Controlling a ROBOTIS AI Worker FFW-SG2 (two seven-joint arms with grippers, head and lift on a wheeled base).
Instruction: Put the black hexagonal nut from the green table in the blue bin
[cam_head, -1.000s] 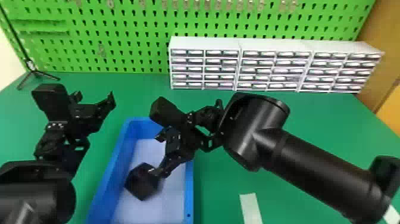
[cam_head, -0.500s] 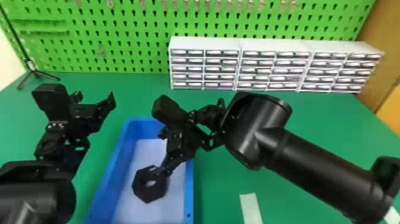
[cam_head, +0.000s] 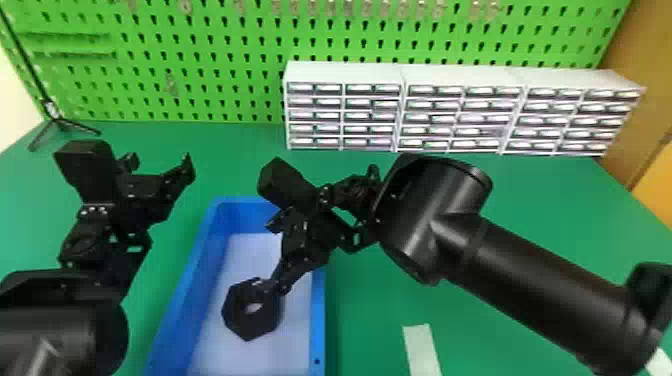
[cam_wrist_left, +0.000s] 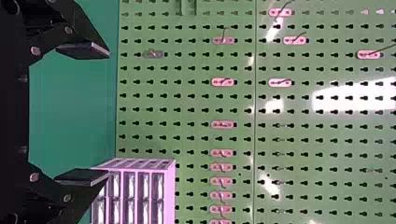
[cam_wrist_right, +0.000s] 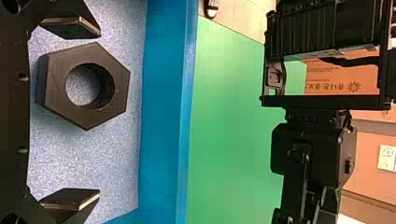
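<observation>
In the head view my right gripper is over the blue bin, its fingers spread. The black hexagonal nut lies on the bin's pale floor with its hole showing, partly beneath the nearer finger. In the right wrist view, the nut lies beyond the open right gripper, closer to one finger and not gripped. My left gripper stands parked left of the bin, open and holding nothing. The left wrist view shows this gripper with its fingers apart.
White drawer cabinets stand along the back of the green table, before a green pegboard. A small black tripod is at the back left. A pale tape strip marks the table right of the bin.
The nut was blurred and slightly farther left a second ago; it has shifted right and turned, and its hole now shows. The right gripper has barely moved, and the left arm has kept still.
</observation>
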